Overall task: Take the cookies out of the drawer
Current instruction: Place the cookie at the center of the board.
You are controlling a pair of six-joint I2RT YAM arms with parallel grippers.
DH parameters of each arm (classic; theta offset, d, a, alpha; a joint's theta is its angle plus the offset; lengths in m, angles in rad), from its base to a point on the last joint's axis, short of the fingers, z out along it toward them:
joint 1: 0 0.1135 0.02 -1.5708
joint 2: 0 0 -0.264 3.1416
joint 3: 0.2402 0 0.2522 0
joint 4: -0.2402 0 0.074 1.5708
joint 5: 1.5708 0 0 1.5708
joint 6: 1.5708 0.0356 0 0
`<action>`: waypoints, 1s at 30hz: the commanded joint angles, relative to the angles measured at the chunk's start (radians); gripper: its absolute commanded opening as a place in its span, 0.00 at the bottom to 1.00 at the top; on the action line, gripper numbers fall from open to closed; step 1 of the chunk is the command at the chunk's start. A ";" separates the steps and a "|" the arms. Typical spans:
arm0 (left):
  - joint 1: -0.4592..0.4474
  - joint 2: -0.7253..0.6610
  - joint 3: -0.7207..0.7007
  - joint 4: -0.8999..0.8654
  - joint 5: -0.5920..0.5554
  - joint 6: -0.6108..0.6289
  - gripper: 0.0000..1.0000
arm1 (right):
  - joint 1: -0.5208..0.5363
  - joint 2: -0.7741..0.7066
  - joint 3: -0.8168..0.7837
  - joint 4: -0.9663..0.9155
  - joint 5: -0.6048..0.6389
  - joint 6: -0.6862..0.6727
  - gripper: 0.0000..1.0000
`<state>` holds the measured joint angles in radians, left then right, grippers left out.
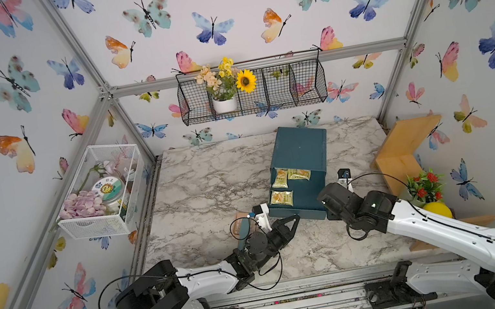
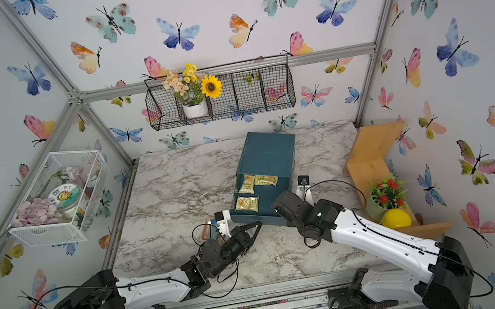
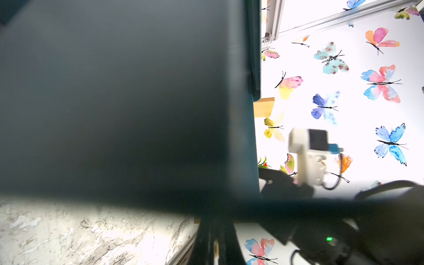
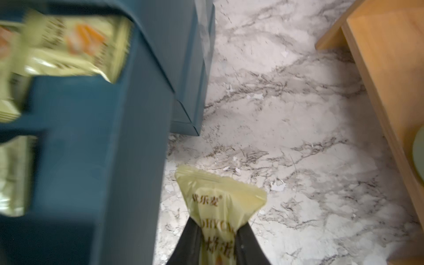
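Holding one cookie packet (image 4: pixel 220 195) pinched above the table (image 4: pixel 298 114) beside the drawer (image 4: pixel 103 137), the right claw (image 4: pixel 218 227) is probably needing to lower and release it next; the left claw (image 1: pixel 296 218) is sitting closed.

Right tool (image 4: pixel 219 227) hidden under wrist in both top views; cookies (image 4: pixel 68 46) in drawer (image 4: pixel 91 137) blurred, edge-cropped in rt wrist view.
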<state>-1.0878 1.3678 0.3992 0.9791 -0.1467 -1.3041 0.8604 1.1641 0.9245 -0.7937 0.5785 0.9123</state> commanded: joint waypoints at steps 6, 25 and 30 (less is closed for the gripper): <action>-0.004 -0.039 0.004 -0.007 -0.039 0.021 0.00 | -0.121 -0.043 -0.235 0.204 -0.115 0.020 0.19; -0.003 -0.046 -0.003 -0.017 -0.045 0.020 0.00 | -0.265 0.138 -0.384 0.422 -0.241 -0.052 0.37; -0.004 -0.038 0.002 -0.016 -0.040 0.018 0.00 | -0.265 0.075 -0.309 0.288 -0.177 -0.062 0.54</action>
<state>-1.0885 1.3453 0.3992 0.9573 -0.1623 -1.3041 0.6006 1.2823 0.5598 -0.4145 0.3450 0.8631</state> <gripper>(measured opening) 0.063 0.531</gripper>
